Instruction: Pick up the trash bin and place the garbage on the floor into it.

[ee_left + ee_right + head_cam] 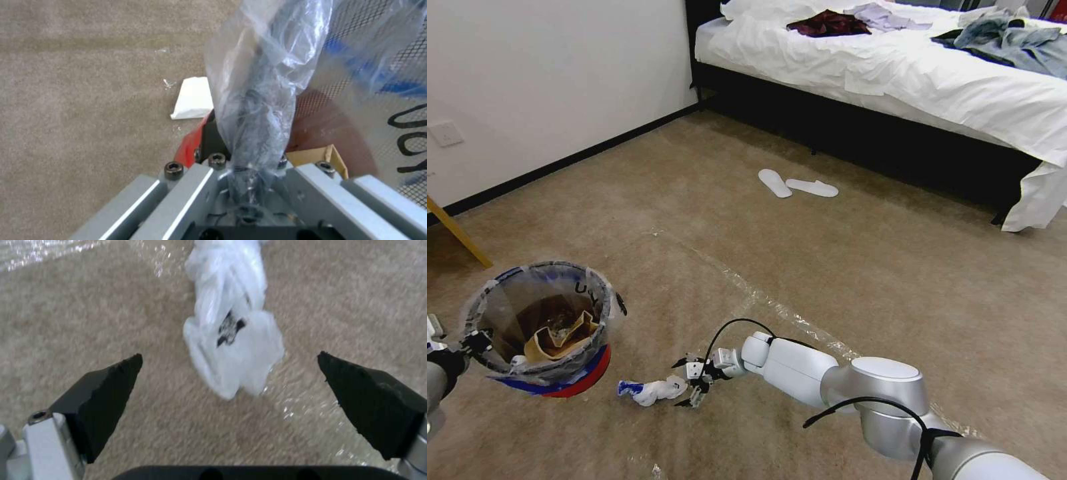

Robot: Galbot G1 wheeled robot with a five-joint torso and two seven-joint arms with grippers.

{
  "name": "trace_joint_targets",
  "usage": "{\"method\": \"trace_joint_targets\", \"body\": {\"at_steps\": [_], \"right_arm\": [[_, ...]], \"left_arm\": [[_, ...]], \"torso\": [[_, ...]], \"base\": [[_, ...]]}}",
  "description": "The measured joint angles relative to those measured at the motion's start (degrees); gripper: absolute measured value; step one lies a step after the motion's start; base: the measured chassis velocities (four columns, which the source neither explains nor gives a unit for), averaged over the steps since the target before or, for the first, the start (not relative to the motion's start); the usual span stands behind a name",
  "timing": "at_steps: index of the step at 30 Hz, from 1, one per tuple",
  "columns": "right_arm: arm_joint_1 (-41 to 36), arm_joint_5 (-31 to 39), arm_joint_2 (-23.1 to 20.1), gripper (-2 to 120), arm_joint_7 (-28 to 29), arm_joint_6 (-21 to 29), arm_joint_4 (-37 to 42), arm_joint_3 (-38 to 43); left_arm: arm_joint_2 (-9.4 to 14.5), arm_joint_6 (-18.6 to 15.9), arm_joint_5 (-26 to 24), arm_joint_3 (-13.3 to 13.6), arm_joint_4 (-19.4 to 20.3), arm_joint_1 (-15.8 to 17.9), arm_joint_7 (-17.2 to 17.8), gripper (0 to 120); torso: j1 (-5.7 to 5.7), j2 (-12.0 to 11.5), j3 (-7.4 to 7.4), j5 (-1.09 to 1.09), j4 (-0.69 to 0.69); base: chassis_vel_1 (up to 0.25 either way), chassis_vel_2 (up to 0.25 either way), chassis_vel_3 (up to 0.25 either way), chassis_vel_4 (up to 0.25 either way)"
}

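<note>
now left gripper (467, 343) clamps the bin (544, 327) rim, held above the floor (827, 267) — right gripper (690, 381) spread wide beside the wrapper (650, 391); straddle it fully — then close.

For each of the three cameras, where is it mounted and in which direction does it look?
Head view: from the head, forward and down at the floor; both arms show, left gripper holding the trash bin.
Left wrist view: along the left gripper, shut on the bin's bagged rim.
Right wrist view: down between the open right gripper at a white wrapper.
Shared: the wrapper shows in head and right wrist views.
</note>
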State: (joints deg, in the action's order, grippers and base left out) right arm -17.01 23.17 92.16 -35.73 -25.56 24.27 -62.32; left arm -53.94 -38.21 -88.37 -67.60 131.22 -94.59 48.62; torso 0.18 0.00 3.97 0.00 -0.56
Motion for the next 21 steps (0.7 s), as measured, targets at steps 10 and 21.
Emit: {"method": "trace_joint_targets", "body": {"at_steps": [10,21], "right_arm": [[-0.8,0.7,0.0,100,1.0,0.1,-0.4,0.0],[-0.4,2.6,0.0,100,0.6,0.0,-0.1,-0.3]], "left_arm": [[0.0,0.0,0.1,0.3,0.1,0.1,0.0,0],[0.0,0.1,0.3,0.5,0.1,0.2,0.0,0]], "torso": [[0.0,0.0,0.0,0.0,0.0],[0.0,0.0,0.0,0.0,0.0]], "base": [[0.0,0.0,0.0,0.0],[0.0,0.0,0.0,0.0]]}}
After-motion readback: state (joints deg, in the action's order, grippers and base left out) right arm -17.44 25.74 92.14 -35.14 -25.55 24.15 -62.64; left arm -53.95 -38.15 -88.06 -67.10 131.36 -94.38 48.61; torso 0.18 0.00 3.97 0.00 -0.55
